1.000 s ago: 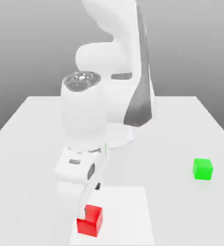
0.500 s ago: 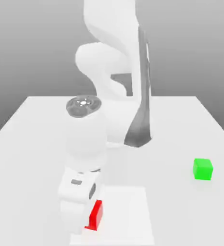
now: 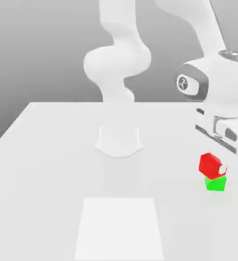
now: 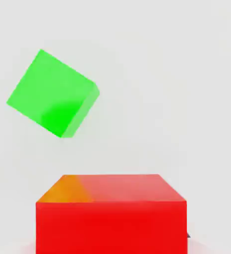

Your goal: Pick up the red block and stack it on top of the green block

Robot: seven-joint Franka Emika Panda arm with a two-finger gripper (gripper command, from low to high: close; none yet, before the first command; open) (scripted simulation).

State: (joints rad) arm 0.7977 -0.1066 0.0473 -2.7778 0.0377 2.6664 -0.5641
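Grey, featureless backdrop behind a white table (image 3: 49,153), whose far edge runs level across the exterior view. A paler square patch (image 3: 120,227) is marked on the table close to its near edge, about midway along it.

Arm: the white robot base (image 3: 119,141) stands on the table behind the patch, nearer the far edge. The arm (image 3: 203,30) rises from it and comes down over the side of the table at the exterior view's right, where the wrist and hand hang above the surface.

Claw: the gripper (image 3: 215,167) points downward and is clamped narrow on the red block (image 3: 210,164). One pale fingertip (image 3: 222,169) shows against the block's face on the side toward the exterior view's right. The red block is clear of the table, carried in the air, and sits turned so that a corner faces the exterior camera.

Green block (image 3: 216,183): resting on the table near the edge at the exterior view's right, roughly halfway between the near and far edges. In the exterior view the red block overlaps its upper part; whether the two touch cannot be told there.

Hand view: the red block (image 4: 111,213) sits close beneath the camera, with the green block (image 4: 50,93) visibly offset from it and rotated relative to it, bare table showing between the two. The blocks are therefore not aligned one over the other.
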